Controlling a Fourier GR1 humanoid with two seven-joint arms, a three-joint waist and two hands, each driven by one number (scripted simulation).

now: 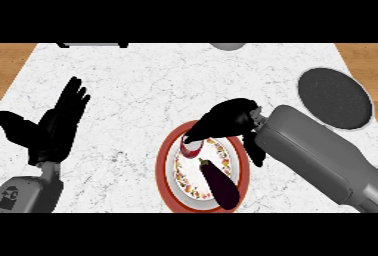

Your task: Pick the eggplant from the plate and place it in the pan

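eggplant (220, 182) on plate (167, 167) | red cup (191, 148) beside | pan (334, 97) apart

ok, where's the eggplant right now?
Head view: the eggplant lies on the plate, lower centre-right of the counter, just below the right hand. The pan sits apart, at the far right.

A kitchen: a white marble tabletop (148, 85) edged in wood carries a dark pan (334, 98), and a patterned plate (171, 172) holds an eggplant (220, 184).
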